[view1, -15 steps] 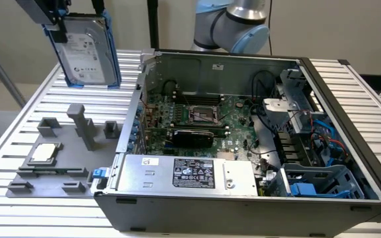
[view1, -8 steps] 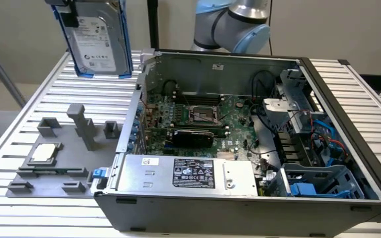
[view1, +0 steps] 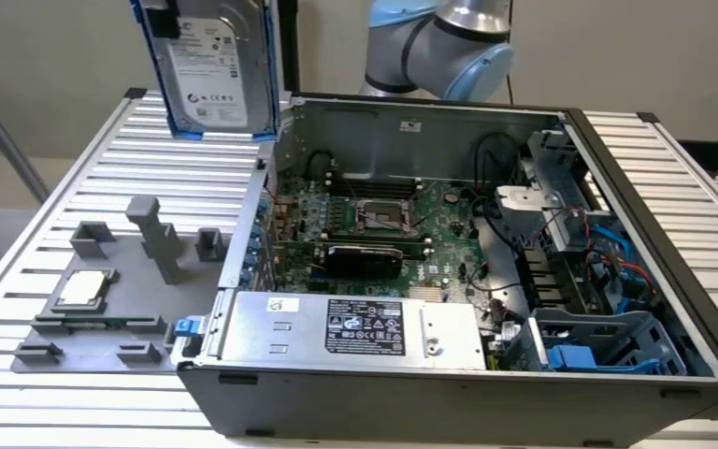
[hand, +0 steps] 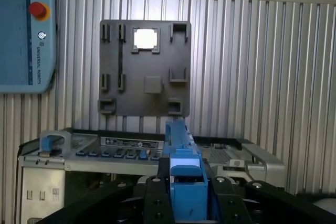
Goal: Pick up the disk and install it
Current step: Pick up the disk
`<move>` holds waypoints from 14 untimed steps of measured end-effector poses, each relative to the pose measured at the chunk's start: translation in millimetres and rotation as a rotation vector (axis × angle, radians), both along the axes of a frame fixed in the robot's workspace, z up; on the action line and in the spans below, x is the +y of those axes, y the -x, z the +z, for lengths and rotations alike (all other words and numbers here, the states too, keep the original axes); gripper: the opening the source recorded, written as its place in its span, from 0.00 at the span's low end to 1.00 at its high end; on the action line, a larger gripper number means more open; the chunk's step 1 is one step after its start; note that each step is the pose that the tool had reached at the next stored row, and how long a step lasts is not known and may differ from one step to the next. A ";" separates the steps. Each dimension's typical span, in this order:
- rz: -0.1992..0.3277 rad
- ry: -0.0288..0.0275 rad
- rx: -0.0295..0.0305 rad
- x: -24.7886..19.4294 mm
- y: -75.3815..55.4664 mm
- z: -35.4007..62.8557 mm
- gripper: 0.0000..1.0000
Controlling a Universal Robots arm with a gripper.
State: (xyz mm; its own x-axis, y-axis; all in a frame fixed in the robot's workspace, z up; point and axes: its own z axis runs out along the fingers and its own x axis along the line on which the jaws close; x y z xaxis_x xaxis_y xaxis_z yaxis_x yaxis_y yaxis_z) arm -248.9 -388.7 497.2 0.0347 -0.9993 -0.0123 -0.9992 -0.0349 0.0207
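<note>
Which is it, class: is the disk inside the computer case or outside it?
Outside. The disk hangs upright above the table, beside the open case, clamped by its blue edge in the gripper.

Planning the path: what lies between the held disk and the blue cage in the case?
In the exterior view, the case wall and the motherboard lie between the disk and the blue cage.
</note>
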 end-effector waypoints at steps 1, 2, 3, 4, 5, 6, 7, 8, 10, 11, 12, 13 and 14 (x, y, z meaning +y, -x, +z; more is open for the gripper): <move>0.000 0.0000 -0.0001 -0.8 -4.3 0.5 0.00; 0.000 0.0000 0.0000 -1.6 -8.6 1.0 0.00; 0.000 0.0000 -0.0001 -2.5 -13.1 1.4 0.00; 0.000 0.0000 0.0000 -3.4 -17.8 1.8 0.00; 0.000 0.0000 -0.0001 -4.3 -22.1 2.0 0.00; 0.000 0.0000 -0.0001 -5.2 -26.3 2.2 0.00; 0.000 0.0000 0.0000 -6.1 -30.5 2.2 0.00; 0.000 -0.0001 -0.0001 -7.0 -34.3 2.2 0.00; 0.001 0.0000 -0.0014 -8.8 -41.6 2.2 0.00; 0.001 -0.0001 -0.0027 -9.7 -44.5 2.2 0.00; 0.000 0.0000 -0.0045 -10.7 -47.6 2.2 0.00; 0.000 0.0001 -0.0066 -11.8 -50.7 2.3 0.00; 0.000 -0.0001 -0.0093 -13.0 -53.6 2.2 0.00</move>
State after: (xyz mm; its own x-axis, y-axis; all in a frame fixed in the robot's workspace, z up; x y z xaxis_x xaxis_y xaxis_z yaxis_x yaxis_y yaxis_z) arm -195.3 -401.7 499.3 0.0353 -0.9993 -0.0121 -0.9993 -0.0354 0.0115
